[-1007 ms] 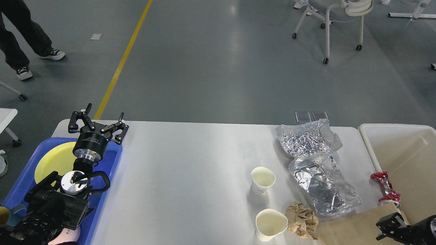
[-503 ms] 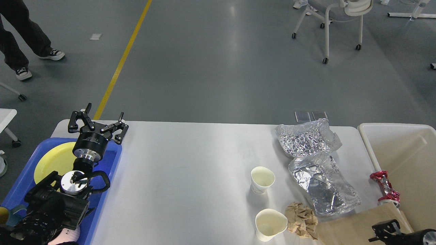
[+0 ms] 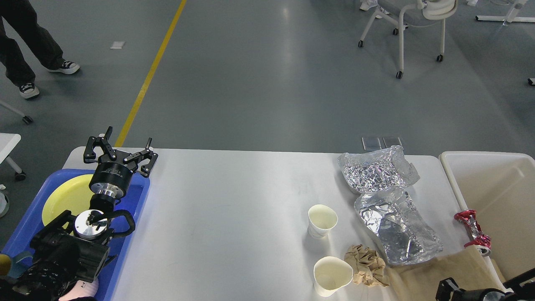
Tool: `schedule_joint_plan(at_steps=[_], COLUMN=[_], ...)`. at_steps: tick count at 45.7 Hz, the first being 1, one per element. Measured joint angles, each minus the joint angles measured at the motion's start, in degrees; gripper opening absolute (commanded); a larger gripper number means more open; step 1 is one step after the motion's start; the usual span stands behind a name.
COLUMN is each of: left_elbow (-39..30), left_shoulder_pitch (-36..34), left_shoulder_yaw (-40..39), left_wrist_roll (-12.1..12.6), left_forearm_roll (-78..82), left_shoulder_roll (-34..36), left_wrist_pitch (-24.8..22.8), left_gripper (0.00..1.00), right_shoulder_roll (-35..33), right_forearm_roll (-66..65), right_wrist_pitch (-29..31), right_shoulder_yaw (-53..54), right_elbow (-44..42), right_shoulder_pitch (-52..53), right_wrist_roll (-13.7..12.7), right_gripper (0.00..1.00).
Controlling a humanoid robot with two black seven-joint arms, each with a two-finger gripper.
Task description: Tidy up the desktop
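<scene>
The white desktop (image 3: 217, 209) fills the lower view. On its right side lie two crumpled foil bags (image 3: 378, 169) (image 3: 397, 228), two paper cups (image 3: 322, 220) (image 3: 331, 276), a crumpled brown paper ball (image 3: 365, 265), a flat brown paper bag (image 3: 439, 271) and a red wrapper (image 3: 472, 230) at the edge. My left gripper (image 3: 121, 147) hangs open and empty over the far end of the blue tray (image 3: 138, 196). Only a dark bit of my right gripper (image 3: 449, 290) shows at the bottom right edge, on the brown paper bag; its fingers cannot be told apart.
A yellow plate (image 3: 67, 198) lies in the blue tray at the left. An off-white bin (image 3: 501, 200) stands against the table's right end. Beyond the table are grey floor, a wheeled chair (image 3: 413, 25) and a person's legs (image 3: 25, 46) at far left.
My right arm has slid left and down along the bottom edge. The brown paper bag and the paper ball have shifted a little left. My left arm has not moved.
</scene>
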Motion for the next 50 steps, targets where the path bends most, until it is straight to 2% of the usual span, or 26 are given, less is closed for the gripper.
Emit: schedule_joint_plan(at_steps=[8,23,29,37,43,50], left_elbow=[0.0,0.0,0.0,0.0,-0.07,-0.09], left_shoulder_pitch=[0.0,0.0,0.0,0.14,0.18,0.18], left_shoulder_yaw=[0.0,0.0,0.0,-0.07,-0.09,-0.09], left_wrist_roll=[0.0,0.0,0.0,0.0,0.0,0.0], left_forearm_roll=[0.0,-0.01,-0.03,-0.04,-0.04,0.04], left_shoulder_roll=[0.01,0.02,0.02,0.05,0.06,0.06], left_wrist_pitch=[0.0,0.0,0.0,0.0,0.0,0.0], left_gripper=[1.0,1.0,1.0,1.0,1.0,1.0], right_shoulder_roll=[-0.2,-2.01,-4.87,-11.76,-16.9,-18.43], right_forearm_roll=[-0.01,-4.35,-8.94,-19.7,-31.0,-36.47], right_wrist_pitch=[-3.65,-3.7,-2.74,3.38,10.77,20.73], right_shoulder_yaw=[0.4,-3.55,-6.3,-10.77,-14.94,-16.81], right_elbow=[0.22,0.99,1.41,1.98,1.46,-3.05], right_shoulder_pitch=[-0.4,1.0,3.43,9.23,18.15,30.33], right_wrist_roll=[0.0,-0.01,0.0,-0.22,-0.76,-2.1], right_gripper=[0.0,0.0,0.0,0.0,0.0,0.0])
